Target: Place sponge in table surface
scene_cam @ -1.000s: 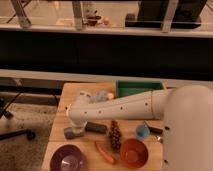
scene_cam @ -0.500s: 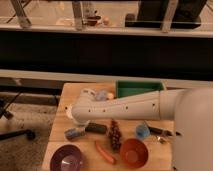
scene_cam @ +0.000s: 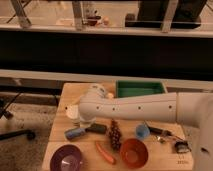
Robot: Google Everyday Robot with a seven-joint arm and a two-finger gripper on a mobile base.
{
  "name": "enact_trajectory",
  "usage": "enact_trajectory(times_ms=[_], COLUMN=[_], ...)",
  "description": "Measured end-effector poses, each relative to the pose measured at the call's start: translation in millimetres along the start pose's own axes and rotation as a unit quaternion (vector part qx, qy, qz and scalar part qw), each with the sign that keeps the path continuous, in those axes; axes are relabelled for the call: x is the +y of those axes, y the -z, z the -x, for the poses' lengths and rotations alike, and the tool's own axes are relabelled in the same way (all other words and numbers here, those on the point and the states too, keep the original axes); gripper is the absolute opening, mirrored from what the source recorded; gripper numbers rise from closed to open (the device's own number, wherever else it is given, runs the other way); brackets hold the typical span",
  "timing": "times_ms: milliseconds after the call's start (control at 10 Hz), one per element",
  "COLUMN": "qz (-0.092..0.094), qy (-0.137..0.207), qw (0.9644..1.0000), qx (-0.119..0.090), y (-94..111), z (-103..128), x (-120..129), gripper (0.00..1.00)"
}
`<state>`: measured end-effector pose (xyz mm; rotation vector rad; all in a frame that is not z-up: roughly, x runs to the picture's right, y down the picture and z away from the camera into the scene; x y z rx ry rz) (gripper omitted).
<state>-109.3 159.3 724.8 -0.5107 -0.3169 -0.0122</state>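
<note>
— On the near edge of the light tan wooden table surface (scene_cam: 57, 142), what stands?

— A purple round bowl (scene_cam: 66, 158). At its 12 o'clock lies the small blue-grey soft sponge (scene_cam: 75, 133).

— And the gripper (scene_cam: 86, 121)?

— Just above the sponge, at its 1 o'clock; open or closed, I cannot tell.

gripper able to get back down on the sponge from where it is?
Probably yes. The gripper hangs at the table surface's left side, just above and right of the sponge. Only the black bar lies close, beside the sponge, not over it.
</note>
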Motion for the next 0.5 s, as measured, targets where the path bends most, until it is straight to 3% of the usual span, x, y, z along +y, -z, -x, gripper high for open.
enact_trajectory(times_ms=[300,500], qz=[0.010,0.017], qy=[0.001,0.007], qw=[0.9997,0.9994], qx=[-0.021,-0.029], y=[32.6,38.9], z=[-14.0,-13.5], x=[4.3,8.0], gripper=[0.46,0.46])
